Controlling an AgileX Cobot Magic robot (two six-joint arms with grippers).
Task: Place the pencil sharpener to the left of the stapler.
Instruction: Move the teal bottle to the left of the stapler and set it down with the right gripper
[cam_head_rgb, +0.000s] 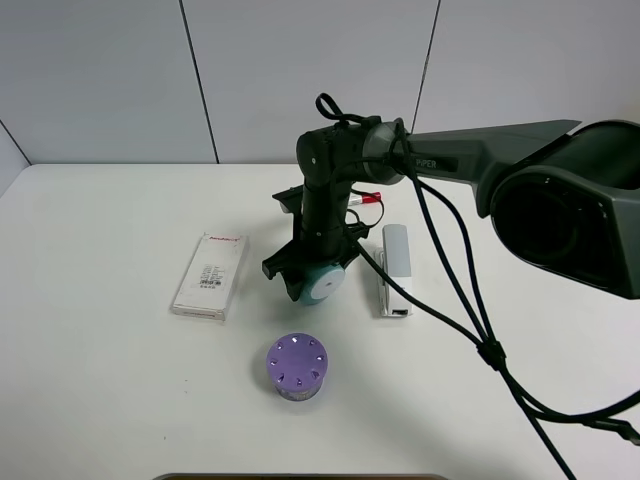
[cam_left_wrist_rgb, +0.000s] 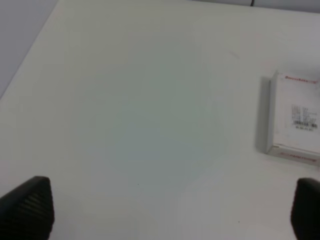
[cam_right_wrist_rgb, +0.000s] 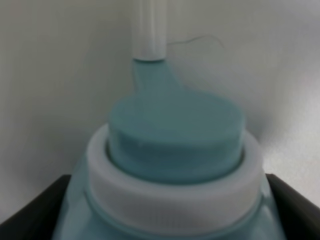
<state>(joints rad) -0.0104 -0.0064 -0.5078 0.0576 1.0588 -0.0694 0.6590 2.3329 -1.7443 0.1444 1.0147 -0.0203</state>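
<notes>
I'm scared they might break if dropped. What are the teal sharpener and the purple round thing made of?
The pencil sharpener looks like smooth matte teal plastic with a white plastic ring: its colour is even and its edges look moulded. The purple cylinder is probably plastic too, slightly shiny, with small neat holes on top.

White capital letters spelling "PIPER" are showing on the side of the dark grey robot arm (cam_head_rgb: 455, 160) stretching in from the right. On the flat white rectangular box (cam_head_rgb: 210, 277), a short red word is running along one end, too small to read. Below it, rows of fine black print are blurring together, illegible even in the closer left wrist view (cam_left_wrist_rgb: 299, 117).
</notes>
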